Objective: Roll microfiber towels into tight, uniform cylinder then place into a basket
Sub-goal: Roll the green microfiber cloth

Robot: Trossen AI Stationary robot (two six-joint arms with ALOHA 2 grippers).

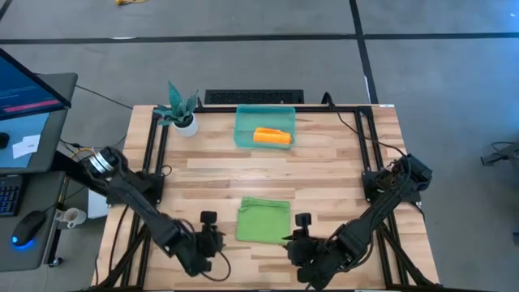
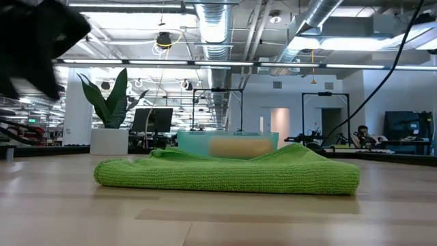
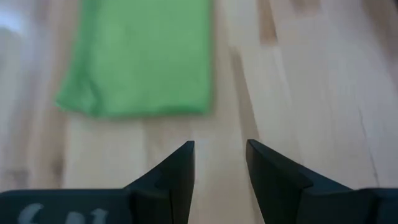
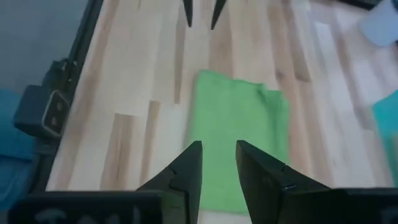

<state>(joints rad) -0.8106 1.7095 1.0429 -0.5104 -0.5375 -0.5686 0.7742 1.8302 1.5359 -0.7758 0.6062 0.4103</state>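
Note:
The lime green towel [image 1: 263, 220] lies folded flat on the wooden table near its front edge; it also shows in the low view [image 2: 225, 174]. The orange-yellow towel [image 1: 272, 136] lies rolled up inside the teal bin [image 1: 243, 122] at the far middle. My left gripper [image 1: 214, 238] is open, low over bare wood just left of the green towel [image 3: 140, 56]. My right gripper [image 1: 292, 238] is open at the towel's near right corner, its fingers over the green cloth [image 4: 239, 130]. Neither visibly touches the towel.
A small white pot with a teal plant [image 1: 183, 116] stands at the far left. Black frame rails [image 1: 154, 154] run along the table's left and right sides. Bare wood lies between the green towel and the bin [image 2: 229, 145].

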